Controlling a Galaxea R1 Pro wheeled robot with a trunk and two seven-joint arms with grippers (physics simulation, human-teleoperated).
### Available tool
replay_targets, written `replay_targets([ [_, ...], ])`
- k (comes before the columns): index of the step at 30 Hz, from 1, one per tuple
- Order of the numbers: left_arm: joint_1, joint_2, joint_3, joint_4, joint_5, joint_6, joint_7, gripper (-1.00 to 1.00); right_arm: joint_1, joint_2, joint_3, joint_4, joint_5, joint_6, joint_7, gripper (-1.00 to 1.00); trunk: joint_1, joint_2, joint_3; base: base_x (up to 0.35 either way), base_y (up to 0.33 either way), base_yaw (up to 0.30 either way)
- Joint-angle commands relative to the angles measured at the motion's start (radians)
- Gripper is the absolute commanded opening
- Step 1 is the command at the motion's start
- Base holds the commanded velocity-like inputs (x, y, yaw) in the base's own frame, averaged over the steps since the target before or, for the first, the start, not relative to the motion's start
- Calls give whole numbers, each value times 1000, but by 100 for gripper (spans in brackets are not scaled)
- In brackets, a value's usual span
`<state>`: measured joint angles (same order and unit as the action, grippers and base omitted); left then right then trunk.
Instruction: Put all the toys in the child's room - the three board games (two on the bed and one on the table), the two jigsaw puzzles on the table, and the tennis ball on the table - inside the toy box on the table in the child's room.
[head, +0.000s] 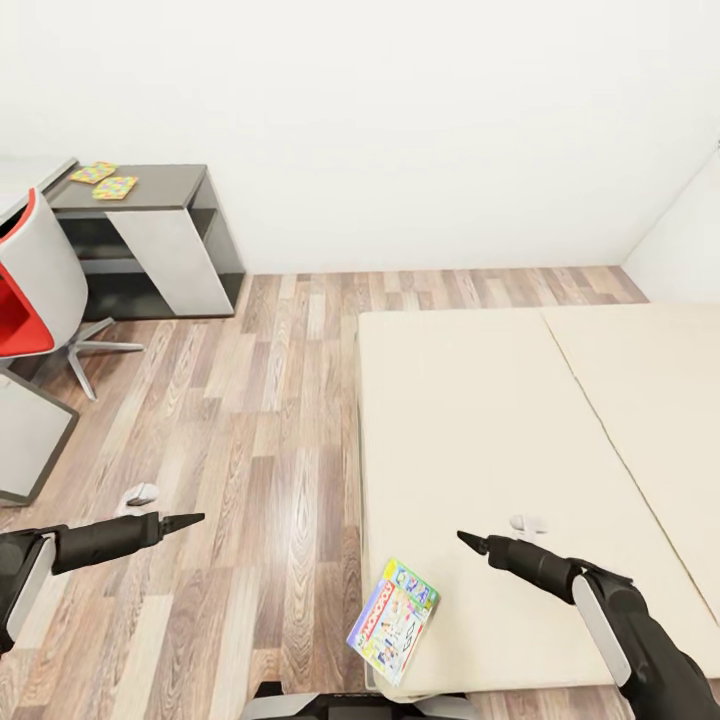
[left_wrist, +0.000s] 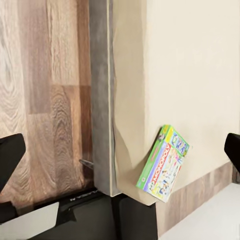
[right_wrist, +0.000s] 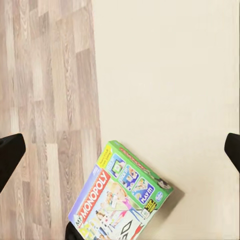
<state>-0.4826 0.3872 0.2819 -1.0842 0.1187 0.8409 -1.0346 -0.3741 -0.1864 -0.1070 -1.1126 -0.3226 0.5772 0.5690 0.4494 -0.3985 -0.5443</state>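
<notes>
At the far left of the head view we see a red-and-grey chair (head: 30, 290) drawn up beside the table (head: 170, 185), whose dark lower section carries the two jigsaw puzzles (head: 104, 180) lying flat, side by side and almost touching. Below that, our left arm reaches in low from the left edge, stretched nearly level over the wood-plank floor (head: 240, 430), its left gripper (head: 185, 520) pointing toward the bed. In the left wrist view its two dark fingers (left_wrist: 10, 157) stand at opposite edges of the picture, so we read the jaws as spread wide and holding nothing.

Moving right, the bed (head: 480, 420) with its plain beige mattress fills the middle and right of the scene. One board game (head: 393, 620), a box with a green edge and a red-lettered banner on a busy printed cover, lies at the near corner of the mattress, skewed and hanging partly over the edge toward the floor.

Further right, our right arm comes up from the lower right corner, elbow bent, forearm angled inward over the mattress. The right gripper (head: 468, 540) points toward the left edge of the bed, above and just beside the board game without touching it. Its fingertips (right_wrist: 11, 155) also sit at the far edges of the right wrist view, so it too gapes wide, empty.
</notes>
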Motion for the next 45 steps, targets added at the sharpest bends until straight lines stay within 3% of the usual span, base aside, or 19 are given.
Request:
replay_targets([
  [1, -1, -3, 0, 0, 2, 6, 17, 100, 0, 1, -2, -6, -6, 12, -9, 100, 1, -2, 0, 0, 0, 0],
  [4, -2, -11, 0, 0, 2, 6, 60, 100, 0, 2, -3, -25, -6, 22, -41, 100, 1, -2, 5, 0, 0, 0],
  [13, -5, -62, 0, 0, 4, 7, 274, 100, 16, 6, -3, -72, -6, 34, -166, 100, 1, -2, 20, 0, 0, 0],
  [15, -5, -77, 0, 0, 3, 7, 325, 100, 20, 15, -3, -84, -6, 39, -218, 100, 1, -2, 23, 0, 0, 0],
  [21, -5, -93, 0, 0, 2, 8, 399, 100, 29, 47, -3, -129, -4, 57, -315, 100, 1, -2, 33, 0, 0, 0],
  [29, -5, -95, 2, 0, 2, 9, 421, 100, 64, 65, -3, -203, -3, 78, -360, 100, 1, -2, 46, 0, 0, 0],
  [45, -4, -93, 5, -1, 5, 11, 421, 100, 90, 68, 1, -283, -6, 100, -366, 100, 1, -2, 73, 0, 0, 0],
])
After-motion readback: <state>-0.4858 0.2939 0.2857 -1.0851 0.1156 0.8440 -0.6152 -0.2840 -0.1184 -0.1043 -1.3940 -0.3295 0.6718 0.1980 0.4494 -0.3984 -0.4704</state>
